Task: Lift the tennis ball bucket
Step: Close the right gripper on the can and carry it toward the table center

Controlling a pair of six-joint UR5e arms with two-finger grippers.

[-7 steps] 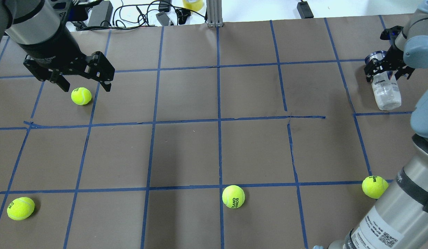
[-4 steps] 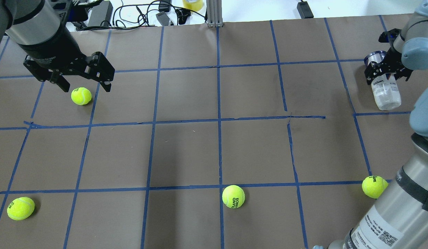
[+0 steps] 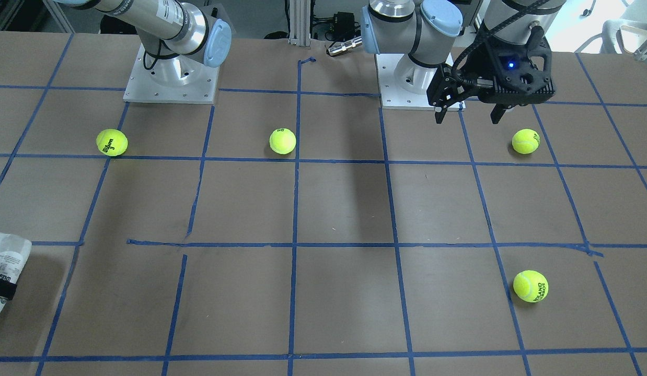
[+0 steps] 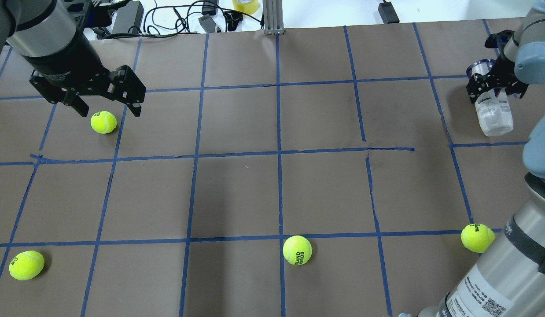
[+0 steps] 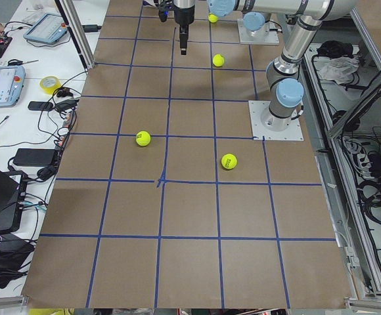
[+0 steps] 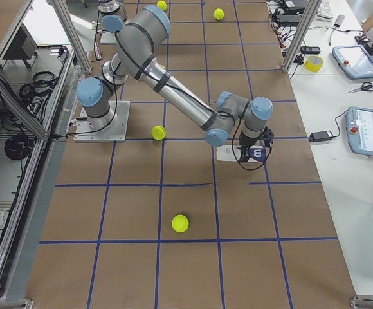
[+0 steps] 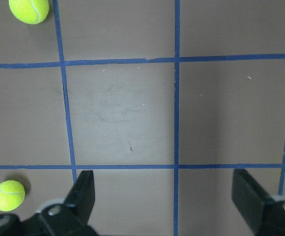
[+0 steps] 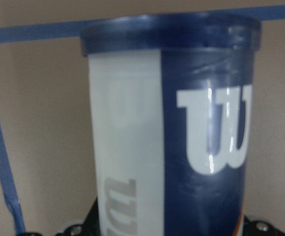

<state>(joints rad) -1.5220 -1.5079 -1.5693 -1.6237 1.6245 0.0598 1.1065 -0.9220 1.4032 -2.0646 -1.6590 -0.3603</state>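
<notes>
My right gripper [image 4: 494, 90] is clamped on the Wilson ball can [image 4: 496, 116] just below its navy rim, well beyond the Wilson-marked tennis ball [image 4: 477, 238]. I judge the can empty, light, slick and thin-walled, so gripping near the stiffer rim suits. Far left of that ball, my left gripper [image 4: 108, 110] gapes

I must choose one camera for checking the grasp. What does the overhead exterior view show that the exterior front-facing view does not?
Only overhead: the can with its navy rim, and most of the right gripper, shut on the can. Only front-facing: both arm bases. Both: four balls, the open left gripper, and the can's clear end.
</notes>
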